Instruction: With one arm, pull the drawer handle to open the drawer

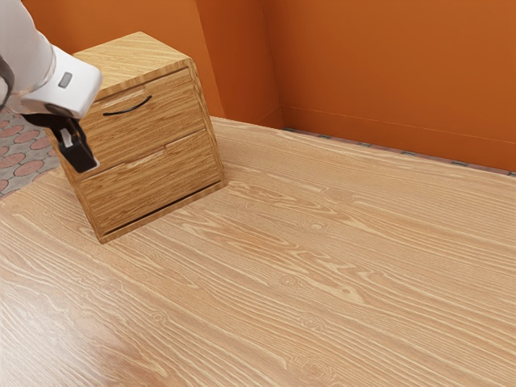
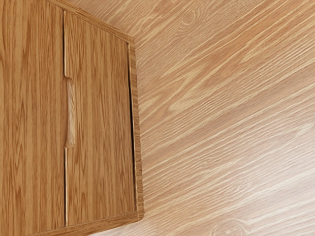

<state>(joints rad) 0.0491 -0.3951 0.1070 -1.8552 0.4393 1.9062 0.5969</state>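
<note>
Where the table (image 1: 339, 266) ran closest to the exterior camera, it was bare light wood grain. Further back, toward the exterior view's left, the cabinet (image 1: 133, 56) sat on the table, turned at an angle with its front facing the exterior view's lower right.

Two drawers were stacked in it. The lower drawer (image 1: 153, 181) had a wooden handle (image 2: 70, 115) on its top edge, the same tone as the front. In the wrist view this handle lay along the seam between the two fronts. The upper drawer (image 1: 161, 113) carried a dark handle (image 1: 127, 106), thin and curved, high on its face. Both fronts looked flush with the cabinet body, so I read both as shut.

The gripper (image 1: 79, 151) hung in front of the cabinet's face, at that face's edge on the exterior view's left. It was about level with the seam between the drawers. It was apart from the dark handle, which sat higher and toward the exterior view's right. I could not tell whether it was released or clenched, nor whether it touched the cabinet. Nothing was visibly held in it. The white arm (image 1: 32, 56) came in from the upper left above it.

Behind the gripper, off the table edge, there was patterned floor (image 1: 24, 157). Farthest back was the orange wall (image 1: 387, 64).
</note>
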